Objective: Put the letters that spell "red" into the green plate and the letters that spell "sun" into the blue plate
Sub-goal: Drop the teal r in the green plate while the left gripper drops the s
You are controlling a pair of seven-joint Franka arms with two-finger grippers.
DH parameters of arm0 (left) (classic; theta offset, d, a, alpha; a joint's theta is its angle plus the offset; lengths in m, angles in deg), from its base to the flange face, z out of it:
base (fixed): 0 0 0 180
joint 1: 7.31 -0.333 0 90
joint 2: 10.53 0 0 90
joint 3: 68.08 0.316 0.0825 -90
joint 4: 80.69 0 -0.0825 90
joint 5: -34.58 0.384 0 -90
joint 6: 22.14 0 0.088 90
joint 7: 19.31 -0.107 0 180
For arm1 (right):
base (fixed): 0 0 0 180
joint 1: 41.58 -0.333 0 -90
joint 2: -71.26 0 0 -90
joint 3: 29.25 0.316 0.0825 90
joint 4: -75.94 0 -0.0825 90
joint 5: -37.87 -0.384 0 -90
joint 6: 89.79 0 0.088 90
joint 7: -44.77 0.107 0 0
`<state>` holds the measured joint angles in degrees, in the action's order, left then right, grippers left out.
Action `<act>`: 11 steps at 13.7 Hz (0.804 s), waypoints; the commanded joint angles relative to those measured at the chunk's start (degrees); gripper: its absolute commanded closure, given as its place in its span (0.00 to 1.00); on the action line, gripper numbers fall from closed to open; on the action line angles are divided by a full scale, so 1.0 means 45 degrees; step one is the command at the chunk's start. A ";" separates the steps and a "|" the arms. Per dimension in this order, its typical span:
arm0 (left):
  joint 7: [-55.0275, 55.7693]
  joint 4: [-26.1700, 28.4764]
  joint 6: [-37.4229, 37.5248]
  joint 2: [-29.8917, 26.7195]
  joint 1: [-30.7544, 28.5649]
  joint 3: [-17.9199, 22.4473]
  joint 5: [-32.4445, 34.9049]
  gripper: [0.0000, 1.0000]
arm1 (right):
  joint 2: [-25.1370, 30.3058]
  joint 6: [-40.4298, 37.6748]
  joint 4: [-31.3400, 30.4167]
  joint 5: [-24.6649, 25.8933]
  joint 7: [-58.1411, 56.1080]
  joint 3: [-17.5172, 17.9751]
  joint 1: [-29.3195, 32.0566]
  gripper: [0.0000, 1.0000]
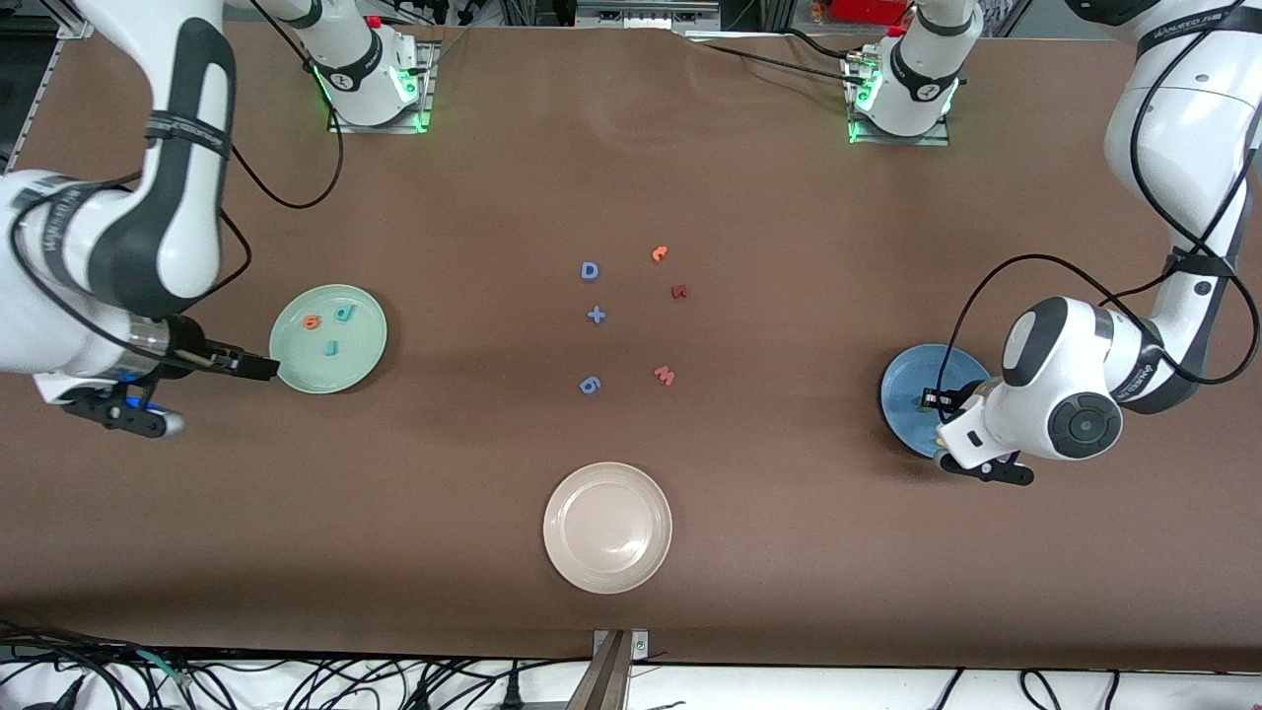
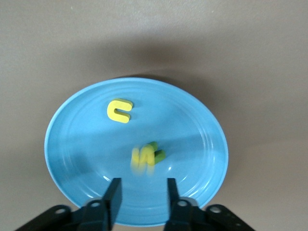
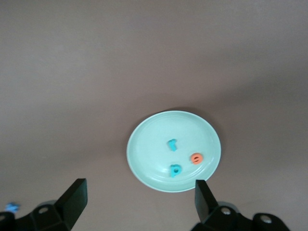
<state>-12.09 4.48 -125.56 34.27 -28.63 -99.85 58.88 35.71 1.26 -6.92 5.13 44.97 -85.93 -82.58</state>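
As seen from the front, the right claw (image 1: 258, 367) hangs wide open and empty at the green plate (image 1: 367, 357), where the "r" (image 1: 331, 346), "e" (image 1: 312, 321) and "d" (image 1: 342, 314) lie. Over the blue plate (image 2: 72, 139), the left claw (image 2: 141, 197) is parted and empty; "u" (image 2: 119, 110), "s" (image 2: 142, 160) and "n" (image 2: 156, 153) rest inside. Light, soft foam is judged best pinched across its flat edges.

A robot lab: two bolted arms on a brown table (image 1: 631, 197), cables below

Blue "D" (image 1: 590, 270), "+" (image 1: 595, 316) and "6" (image 1: 590, 385) lie on table (image 1: 789, 552).
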 commanded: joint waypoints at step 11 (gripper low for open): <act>-0.1953 -0.0372 0.0559 -0.1381 -0.2329 -0.0012 -0.0127 0.00 | 0.0767 -0.1738 0.2573 0.1027 0.3315 0.5258 0.4750 0.00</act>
<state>-16.99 3.04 -124.06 28.90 -36.66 -99.65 58.89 34.76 -5.07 2.91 0.42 57.63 -70.73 -65.25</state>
